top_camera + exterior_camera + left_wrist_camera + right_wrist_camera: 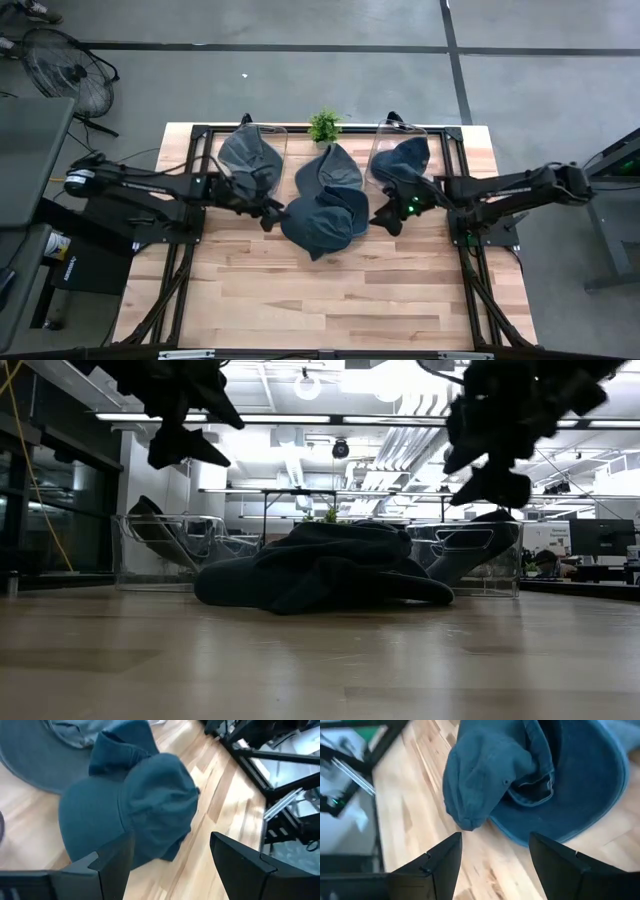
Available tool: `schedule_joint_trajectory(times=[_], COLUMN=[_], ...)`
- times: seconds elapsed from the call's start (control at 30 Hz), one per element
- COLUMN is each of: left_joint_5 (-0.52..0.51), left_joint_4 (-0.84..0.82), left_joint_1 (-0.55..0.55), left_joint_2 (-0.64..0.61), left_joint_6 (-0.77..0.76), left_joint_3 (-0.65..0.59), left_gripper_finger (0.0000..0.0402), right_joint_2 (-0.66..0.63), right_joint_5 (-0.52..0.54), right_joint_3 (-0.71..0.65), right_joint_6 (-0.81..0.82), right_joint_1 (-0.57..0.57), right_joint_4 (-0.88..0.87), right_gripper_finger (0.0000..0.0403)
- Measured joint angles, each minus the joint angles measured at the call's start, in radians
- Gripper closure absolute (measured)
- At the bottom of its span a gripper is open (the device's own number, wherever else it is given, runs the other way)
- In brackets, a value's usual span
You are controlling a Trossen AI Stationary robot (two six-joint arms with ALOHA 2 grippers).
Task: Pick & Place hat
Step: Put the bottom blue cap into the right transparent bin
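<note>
Several dark blue hats [322,220] lie heaped at the table's middle, brims and crowns on the wood; they also show in the low view [330,565]. One more hat [330,168] lies just behind the heap. My left gripper [272,213] hangs open above the table at the heap's left edge, with a cap's crown [145,810] ahead of its fingers. My right gripper [385,215] hangs open at the heap's right edge, facing a crumpled hat [520,775]. In the low view both grippers, the left [185,450] and the right [490,480], are clear above the hats.
Two clear bins stand at the far side, the left bin [252,155] and the right bin [398,155], each with a dark hat inside. A small green plant [323,125] stands between them at the far edge. Bare wood [330,300] stretches toward the near edge.
</note>
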Motion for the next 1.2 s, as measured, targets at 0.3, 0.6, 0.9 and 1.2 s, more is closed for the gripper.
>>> schedule_joint_trajectory(times=[0.3, 0.6, 0.9, 1.2], left_joint_5=[-0.165, -0.192, -0.143, -0.137], left_joint_4=[0.002, 0.0, -0.003, -0.041], left_joint_1=[-0.085, -0.083, -0.083, -0.083], left_joint_2=[0.005, 0.005, 0.078, 0.229], left_joint_6=[-0.065, -0.074, -0.171, -0.445], left_joint_3=[0.0, 0.0, 0.001, 0.001], left_gripper_finger=[0.0144, 0.0144, 0.0144, 0.0144], right_joint_2=[-0.053, -0.025, -0.025, -0.025], right_joint_5=[0.055, 0.123, 0.201, 0.201], right_joint_3=[-0.2, -0.211, -0.211, -0.211], right_joint_6=[0.231, 0.289, 0.308, 0.303], right_joint_1=[0.066, 0.168, 0.226, 0.228], right_joint_4=[0.297, 0.332, 0.307, 0.303], right_gripper_finger=[0.0178, 0.0178, 0.0178, 0.0178])
